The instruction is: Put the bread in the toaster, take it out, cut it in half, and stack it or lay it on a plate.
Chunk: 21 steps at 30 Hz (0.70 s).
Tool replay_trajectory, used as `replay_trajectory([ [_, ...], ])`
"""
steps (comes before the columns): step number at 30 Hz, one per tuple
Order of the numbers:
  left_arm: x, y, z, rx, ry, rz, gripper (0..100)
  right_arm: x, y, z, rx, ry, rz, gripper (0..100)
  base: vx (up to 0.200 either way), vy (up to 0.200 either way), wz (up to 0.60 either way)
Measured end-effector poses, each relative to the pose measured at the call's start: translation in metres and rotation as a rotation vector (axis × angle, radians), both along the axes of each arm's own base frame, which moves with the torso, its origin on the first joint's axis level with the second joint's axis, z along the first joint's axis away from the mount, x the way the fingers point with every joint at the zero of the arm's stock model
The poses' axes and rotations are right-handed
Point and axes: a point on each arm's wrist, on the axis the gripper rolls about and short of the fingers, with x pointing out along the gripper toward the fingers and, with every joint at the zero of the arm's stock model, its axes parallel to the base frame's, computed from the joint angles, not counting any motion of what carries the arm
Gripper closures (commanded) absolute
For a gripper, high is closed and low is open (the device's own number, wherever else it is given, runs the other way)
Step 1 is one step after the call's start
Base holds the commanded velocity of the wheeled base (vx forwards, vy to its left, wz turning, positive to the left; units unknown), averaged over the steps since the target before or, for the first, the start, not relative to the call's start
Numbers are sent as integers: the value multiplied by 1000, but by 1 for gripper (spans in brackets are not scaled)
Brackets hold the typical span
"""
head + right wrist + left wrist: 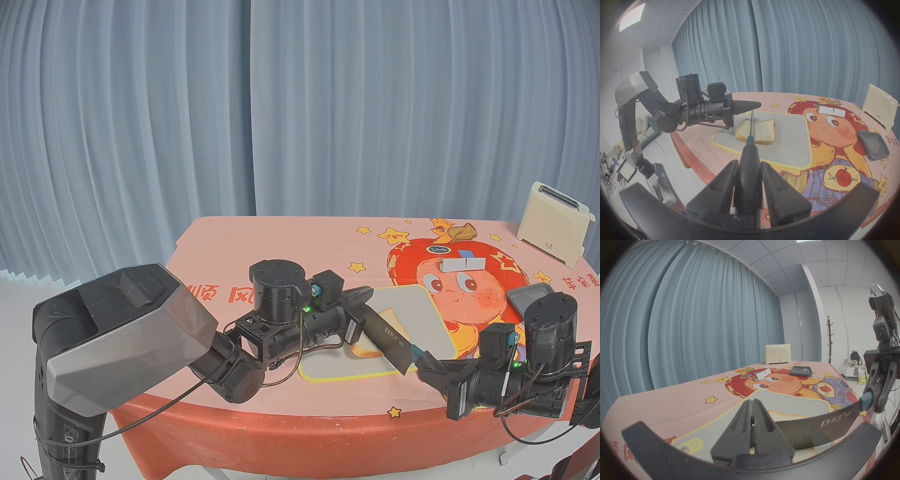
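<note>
around the cutting board on the worktop we see a cream toaster at the far right corner, a dark plate nearer the front, and two white slips on the printed face. the knife, pinched by its handle in the right pincer, crosses the bread on the board. the left pincer, pressed together, sits just over the slice's left side. the blade hides whether the slice is parted, and the right arm covers part of the plate. we count one toaster, one plate, one knife.
</note>
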Motion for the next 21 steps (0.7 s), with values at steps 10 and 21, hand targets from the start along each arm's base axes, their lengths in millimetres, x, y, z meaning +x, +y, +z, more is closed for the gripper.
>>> replay_trajectory([
  [10, 2, -4, 11, -16, -20, -6, 100, -3, -3, -8, -27, 18, 6, 100, 0, 0, 0],
  [21, 4, -2, 22, -34, -41, -2, 100, -3, -2, -8, -28, 21, 7, 100, 0, 0, 0],
])
